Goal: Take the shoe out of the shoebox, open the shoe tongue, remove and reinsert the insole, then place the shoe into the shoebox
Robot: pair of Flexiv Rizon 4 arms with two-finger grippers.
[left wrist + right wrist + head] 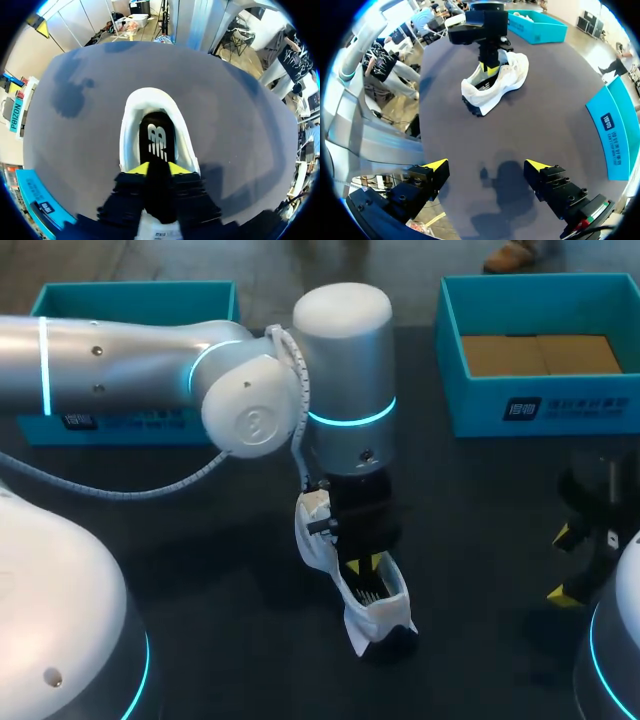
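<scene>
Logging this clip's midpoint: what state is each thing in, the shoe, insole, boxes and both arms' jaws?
shoe: out of the boxes, upright on the table.
insole: in the shoe, not gripped.
left arm: jaws slightly open over the insole.
right arm: jaws open, empty.
right shoebox: open, no shoe inside.
left shoebox: open, inside mostly hidden.

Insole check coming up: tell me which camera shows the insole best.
Left wrist view: it looks down into the white shoe at the black insole, under the left hand's fingers. Head view: the left arm hides most of it. Right wrist view: the shoe's side wall and that hand block it.
</scene>
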